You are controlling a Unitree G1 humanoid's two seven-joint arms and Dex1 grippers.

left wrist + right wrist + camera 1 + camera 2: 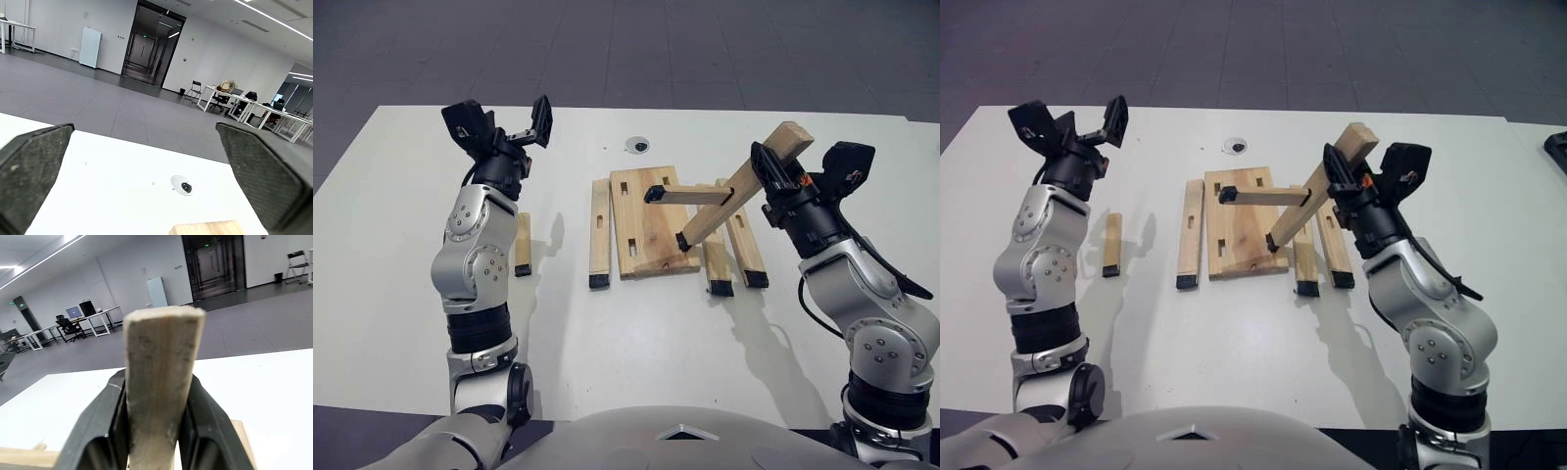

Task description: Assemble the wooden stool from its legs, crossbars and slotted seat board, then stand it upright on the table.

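The slotted seat board (641,230) lies flat in the middle of the white table (391,294). My right gripper (775,174) is shut on a wooden leg (744,181), holding it tilted above the board's right side, its black-capped foot low near the board. A crossbar (690,195) sticks out from that leg toward the left. In the right wrist view the leg (164,382) sits between the two pads. My left gripper (504,120) stands open and raised over the table's far left, holding nothing; its pads (29,171) frame the round grommet.
One loose leg (599,232) lies just left of the board. Two more legs (744,245) lie at its right, under the held piece. A short crossbar (522,243) rests beside my left arm. A round grommet (637,145) sits behind the board.
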